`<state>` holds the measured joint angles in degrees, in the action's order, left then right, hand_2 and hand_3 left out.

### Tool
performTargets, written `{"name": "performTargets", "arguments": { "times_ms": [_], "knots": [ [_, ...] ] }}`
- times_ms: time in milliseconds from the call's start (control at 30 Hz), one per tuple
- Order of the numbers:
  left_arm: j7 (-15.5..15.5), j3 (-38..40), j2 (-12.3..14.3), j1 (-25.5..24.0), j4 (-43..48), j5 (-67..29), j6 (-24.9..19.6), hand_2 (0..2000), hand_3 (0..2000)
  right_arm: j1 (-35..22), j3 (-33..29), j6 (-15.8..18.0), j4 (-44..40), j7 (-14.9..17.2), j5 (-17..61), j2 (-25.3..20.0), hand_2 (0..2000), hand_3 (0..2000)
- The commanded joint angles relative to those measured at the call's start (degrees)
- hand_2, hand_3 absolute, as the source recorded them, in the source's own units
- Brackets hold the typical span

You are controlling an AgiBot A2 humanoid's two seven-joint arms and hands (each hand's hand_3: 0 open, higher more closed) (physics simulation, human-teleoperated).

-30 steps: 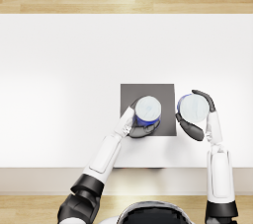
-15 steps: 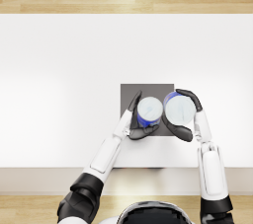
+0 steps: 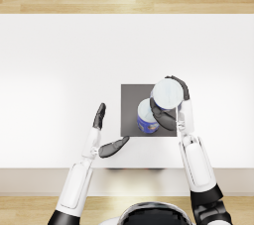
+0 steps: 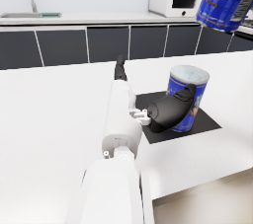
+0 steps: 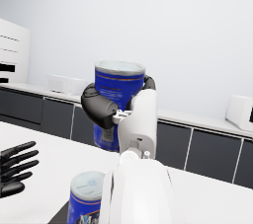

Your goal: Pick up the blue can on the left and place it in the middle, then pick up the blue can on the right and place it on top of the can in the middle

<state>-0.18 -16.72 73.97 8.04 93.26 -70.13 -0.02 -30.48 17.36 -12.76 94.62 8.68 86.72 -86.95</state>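
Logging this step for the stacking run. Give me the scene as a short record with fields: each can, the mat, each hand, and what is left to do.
lower can: upright on the mat
upper can: held in the air by the right hand, above and just off to one side of the lower can
mat: dark square on the white table
left hand: holds nothing, fingers apart, beside the lower can
right hand: grips the upper can
left to do: set the upper can on the lower can

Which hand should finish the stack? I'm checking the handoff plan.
The right hand: it already holds the second blue can raised just beside the middle can. The left hand is open, holding nothing.
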Motion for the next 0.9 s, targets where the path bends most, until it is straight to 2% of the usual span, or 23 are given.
{"name": "performTargets", "arguments": {
  "times_ms": [33,200,533,567,600,667,700,900],
  "knots": [
    [0.1,2.5,-1.2,-2.7,3.0,0.0,0.0,0,0,-0.8,3.6,-1.1,-1.8,0.5,0.0,-0.6,2000,1520],
    [0.2,1.8,-1.2,-4.0,2.9,0.0,0.0,0,0,-0.3,7.6,-3.7,-6.0,1.4,0.0,-0.9,2000,1520],
    [0.2,1.9,0.0,-4.3,1.7,0.0,0.0,0,0,0.2,7.7,-4.2,-14.0,1.7,0.0,-1.9,2000,1520],
    [0.2,2.0,0.2,-4.4,1.7,0.0,0.0,0,0,0.4,7.8,-4.6,-14.2,1.5,0.0,-1.9,639,1193],
    [0.2,2.1,0.3,-4.4,1.7,0.0,0.0,0,0,0.6,7.5,-6.6,-14.3,1.4,0.0,-1.9,0,867],
    [0.2,2.5,0.6,-4.2,1.6,0.0,0.0,0,0,0.9,7.2,-9.2,-13.2,1.8,0.0,-1.9,0,213],
    [0.2,2.6,0.8,-4.3,1.6,0.0,0.0,0,0,0.9,6.8,-10.0,-12.4,1.9,0.0,-2.0,0,0],
    [0.2,2.1,1.9,-3.6,1.4,0.0,0.0,0,0,0.9,5.2,-11.6,-6.3,2.3,0.0,-2.6,0,0]
  ]
}}
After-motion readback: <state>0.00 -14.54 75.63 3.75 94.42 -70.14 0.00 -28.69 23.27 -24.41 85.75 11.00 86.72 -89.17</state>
